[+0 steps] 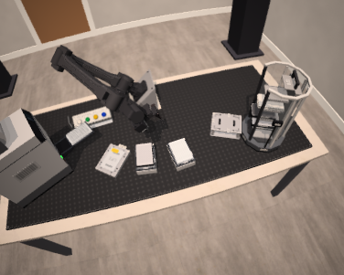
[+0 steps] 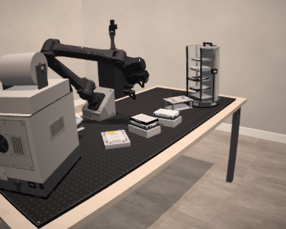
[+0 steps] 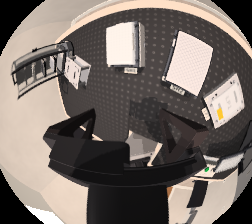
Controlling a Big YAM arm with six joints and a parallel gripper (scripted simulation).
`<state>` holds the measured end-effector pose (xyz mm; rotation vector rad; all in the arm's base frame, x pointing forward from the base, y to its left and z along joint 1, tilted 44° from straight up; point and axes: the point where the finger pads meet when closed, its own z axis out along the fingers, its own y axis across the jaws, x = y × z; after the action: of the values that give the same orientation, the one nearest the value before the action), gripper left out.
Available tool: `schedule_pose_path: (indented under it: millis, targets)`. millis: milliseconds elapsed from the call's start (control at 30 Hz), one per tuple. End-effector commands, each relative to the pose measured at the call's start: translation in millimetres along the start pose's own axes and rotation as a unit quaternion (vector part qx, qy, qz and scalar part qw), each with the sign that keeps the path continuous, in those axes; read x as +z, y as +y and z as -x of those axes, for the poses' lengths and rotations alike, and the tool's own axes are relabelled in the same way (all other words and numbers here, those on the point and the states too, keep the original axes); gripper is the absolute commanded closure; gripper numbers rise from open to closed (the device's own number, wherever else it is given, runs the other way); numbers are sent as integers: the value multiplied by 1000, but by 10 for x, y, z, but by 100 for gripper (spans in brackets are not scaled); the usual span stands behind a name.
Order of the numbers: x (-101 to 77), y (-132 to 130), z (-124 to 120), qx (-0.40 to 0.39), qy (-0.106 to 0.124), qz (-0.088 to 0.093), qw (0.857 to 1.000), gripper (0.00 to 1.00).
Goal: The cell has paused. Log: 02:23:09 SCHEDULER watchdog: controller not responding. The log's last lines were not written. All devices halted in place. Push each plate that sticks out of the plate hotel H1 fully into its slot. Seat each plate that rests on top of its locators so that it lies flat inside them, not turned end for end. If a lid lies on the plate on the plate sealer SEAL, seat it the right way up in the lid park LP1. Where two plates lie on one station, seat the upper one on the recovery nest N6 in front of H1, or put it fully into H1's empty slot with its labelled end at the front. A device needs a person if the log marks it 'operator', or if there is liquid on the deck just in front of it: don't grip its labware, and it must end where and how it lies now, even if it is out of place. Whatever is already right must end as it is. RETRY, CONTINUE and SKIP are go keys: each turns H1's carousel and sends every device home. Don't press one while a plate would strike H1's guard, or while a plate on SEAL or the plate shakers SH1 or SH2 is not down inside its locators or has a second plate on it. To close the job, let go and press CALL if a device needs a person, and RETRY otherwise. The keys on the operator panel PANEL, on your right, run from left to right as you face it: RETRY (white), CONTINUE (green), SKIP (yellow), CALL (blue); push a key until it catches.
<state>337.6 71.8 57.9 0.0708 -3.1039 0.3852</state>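
End effector hangs open behind 2 shakers.

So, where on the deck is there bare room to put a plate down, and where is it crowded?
Bare mat runs along the table's front edge, and between the right shaker plate and the recovery nest. Crowded: the left side, where the sealer, key panel, lid park and left shaker plate stand close, with the open gripper behind.
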Motion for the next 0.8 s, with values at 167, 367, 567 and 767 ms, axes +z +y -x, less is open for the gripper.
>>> schedule_pose_path:
  millis: [167, 367, 567, 767]
  targets:
    - [-390, 256, -77, 35, 23, -115, 992, 0]
    - [-541, 306, -144, 33, 16, -179, 983, 0]
    - [-673, 355, -189, 27, -1, -251, 968, 0]
    - [-687, 239, -170, 44, 3, -247, 968, 0]
